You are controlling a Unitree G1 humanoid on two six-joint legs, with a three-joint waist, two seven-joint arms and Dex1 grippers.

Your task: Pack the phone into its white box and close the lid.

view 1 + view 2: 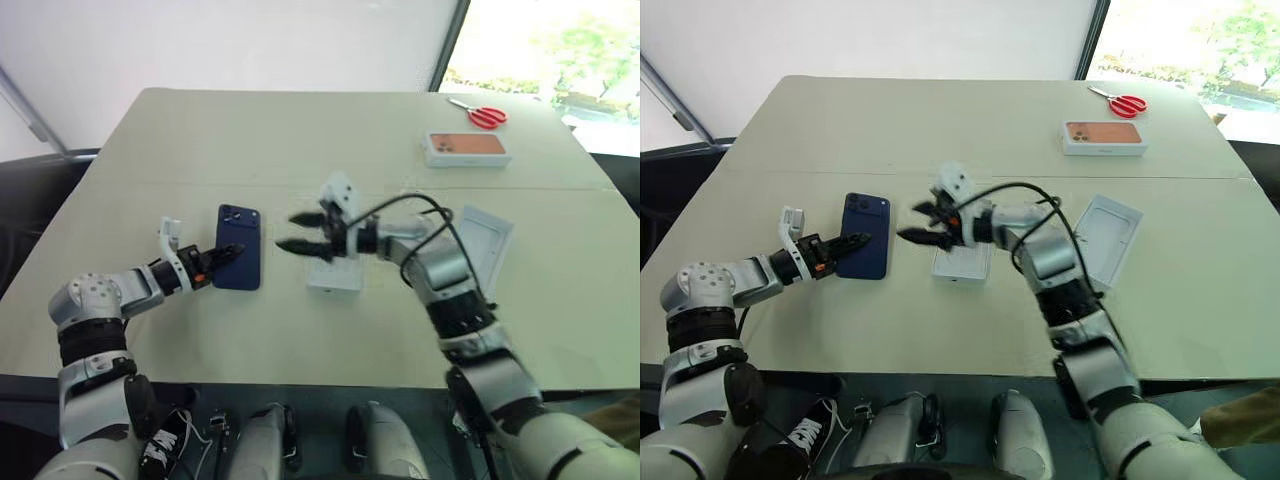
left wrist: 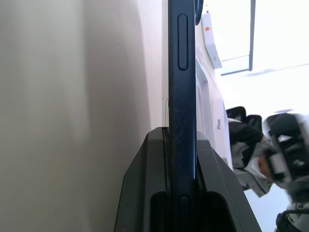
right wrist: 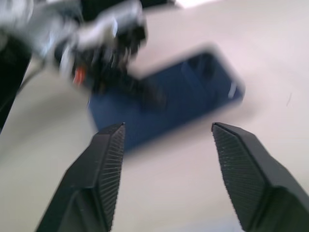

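A little above the table (image 1: 300, 130), just left of centre, the phone (image 1: 239, 246) is held back up, its long axis running from 12 to 6 o'clock, camera cluster at the far end. The left hand (image 1: 222, 256) is reaching in from 9 o'clock and pinching the phone's near left edge; in the left wrist view its fingers (image 2: 145, 193) are pressing on both faces of the phone (image 2: 182, 96), which is showing edge-on.

The box (image 1: 334, 276) is sitting just beside the phone at 3 o'clock, its long axis parallel to the phone's. The right hand (image 1: 300, 232) is hovering above the box's far end, pointing toward 9 o'clock with its fingers (image 3: 107, 159) spread and nothing between them; the phone (image 3: 164, 106) is ahead of them. The lid (image 1: 483, 238) is resting inside up at 3 o'clock of the box, past the right arm.

So the phone is already lined up with the box and only needs carrying sideways toward 3 o'clock. The left hand is the nearer one and has the grip; the right hand is probably going to have to clear off the box first.
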